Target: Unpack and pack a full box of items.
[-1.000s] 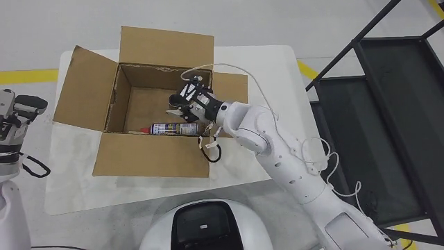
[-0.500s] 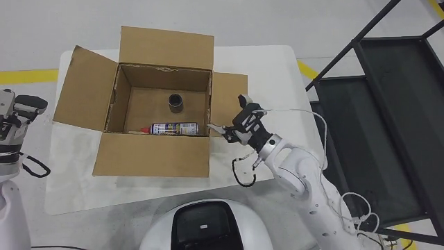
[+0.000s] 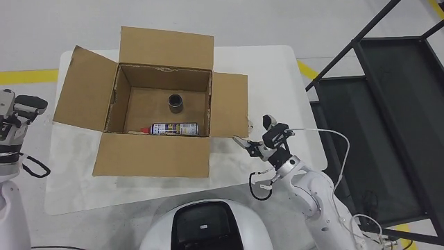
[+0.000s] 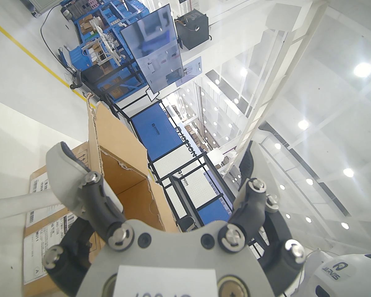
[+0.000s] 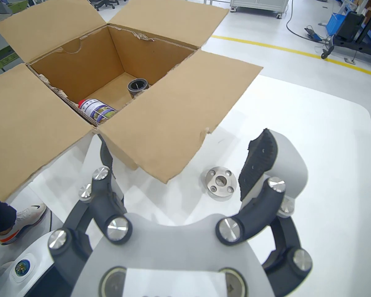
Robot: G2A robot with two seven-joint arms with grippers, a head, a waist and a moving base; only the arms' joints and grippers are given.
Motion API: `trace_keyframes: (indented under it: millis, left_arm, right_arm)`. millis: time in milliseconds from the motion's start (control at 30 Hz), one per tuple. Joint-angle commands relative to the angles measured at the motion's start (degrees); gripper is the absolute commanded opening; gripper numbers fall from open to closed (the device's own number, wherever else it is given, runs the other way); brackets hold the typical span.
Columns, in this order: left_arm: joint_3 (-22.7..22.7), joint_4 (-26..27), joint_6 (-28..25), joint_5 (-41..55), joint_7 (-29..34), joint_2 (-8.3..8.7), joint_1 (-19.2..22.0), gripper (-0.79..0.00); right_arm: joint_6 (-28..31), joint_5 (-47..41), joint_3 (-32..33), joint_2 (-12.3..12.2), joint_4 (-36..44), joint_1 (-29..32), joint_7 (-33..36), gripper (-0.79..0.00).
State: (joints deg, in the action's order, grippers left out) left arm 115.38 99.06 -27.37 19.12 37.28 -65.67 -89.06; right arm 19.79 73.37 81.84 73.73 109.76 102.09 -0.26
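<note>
Left gripper (image 4: 156, 159) hangs far left, spread and empty; the box (image 3: 159, 156) mid-table holds 1 bottle (image 3: 175, 129) lying flat and 1 black cup (image 3: 176, 101). Right gripper (image 5: 182, 149) hovers, fingers apart and empty, over a metal disc (image 5: 220, 183) beside the box. Looks like packing, so next it needs to lower and pinch that disc.

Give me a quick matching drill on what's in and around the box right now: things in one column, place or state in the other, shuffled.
Things
1. bottle
2. black cylinder
3. metal flange
4. right gripper

Place or state
A. standing upright on the floor of the box
B. open, over the table outside the box
C. lying on its side on the box floor, along a wall
D. lying flat on the table, near a box flap

Pairs: 1-C, 2-A, 3-D, 4-B
</note>
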Motion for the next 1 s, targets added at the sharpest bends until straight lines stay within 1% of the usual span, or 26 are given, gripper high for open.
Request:
trace_keyframes:
  millis: [0,300,433,633,833,967]
  left_arm:
    - [0.0,0.0,0.0,0.0,0.0,0.00,0.0,0.000]
    - [0.0,0.0,0.0,0.0,0.0,0.00,0.0,0.000]
    - [0.0,0.0,0.0,0.0,0.0,0.00,0.0,0.000]
    - [0.0,0.0,0.0,0.0,0.0,0.00,0.0,0.000]
    - [0.0,0.0,0.0,0.0,0.0,0.00,0.0,0.000]
    - [0.0,0.0,0.0,0.0,0.0,0.00,0.0,0.000]
  right_arm:
    - [0.4,-0.3,0.3,-0.1,-1.3,0.3,-1.5,0.000]
    - [0.7,-1.0,2.8,-0.5,-3.8,4.0,-7.5,0.000]
    - [1.5,-1.9,3.3,-0.7,-5.6,4.2,-7.5,0.000]
    - [0.8,-4.1,2.6,-0.7,-10.5,0.9,-4.2,0.000]
    - [1.2,-5.8,0.8,-0.6,-15.7,-3.2,-3.0,0.000]
    - [-0.1,-6.0,-1.4,-0.3,-18.5,-6.8,0.7,0.000]
